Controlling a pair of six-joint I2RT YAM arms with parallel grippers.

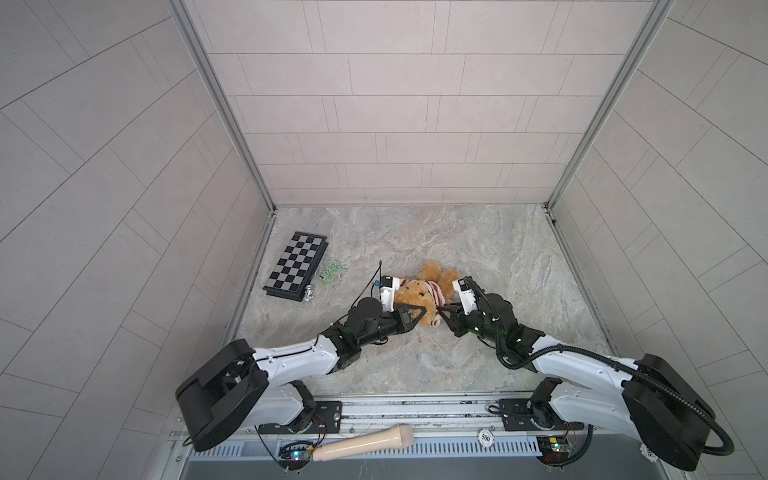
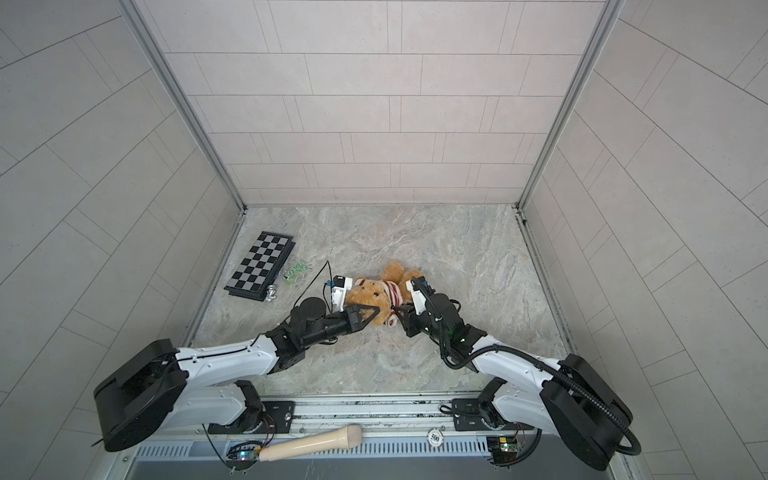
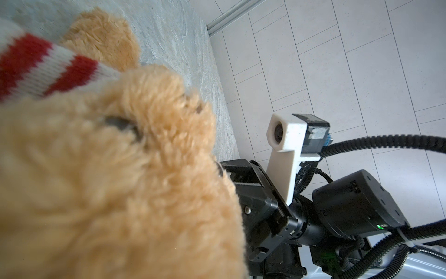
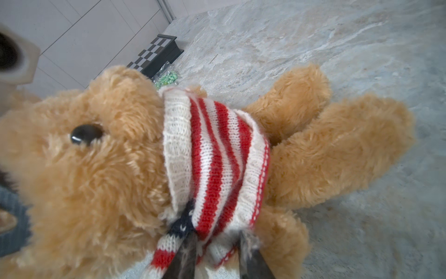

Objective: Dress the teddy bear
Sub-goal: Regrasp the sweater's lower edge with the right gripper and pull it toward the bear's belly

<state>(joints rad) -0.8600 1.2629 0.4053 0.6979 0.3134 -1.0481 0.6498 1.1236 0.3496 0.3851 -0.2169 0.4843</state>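
Teddy bear (image 4: 96,169): long, fluffy golden-brown plush, matt all over. Eye (image 4: 85,134): glossy black, like hard plastic. Around the teddy bear's body, sweater (image 4: 217,149): coarse knitted yarn in red and white, a little fuzzy, ribbed at the hem. Under the teddy bear, bench (image 1: 478,241): smooth stone-like surface with grey-beige veins, low sheen. Left of the teddy bear in both top views, chessboard (image 1: 297,264): smooth, slightly shiny squares. Behind the teddy bear, walls (image 1: 395,104): matt pale tile pattern; corner strips (image 1: 220,104) of dull metal.

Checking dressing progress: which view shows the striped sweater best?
Right wrist view: the striped sweater is large and sharp, bunched around the teddy bear. Left wrist: a blurred strip. Both top views: tiny.
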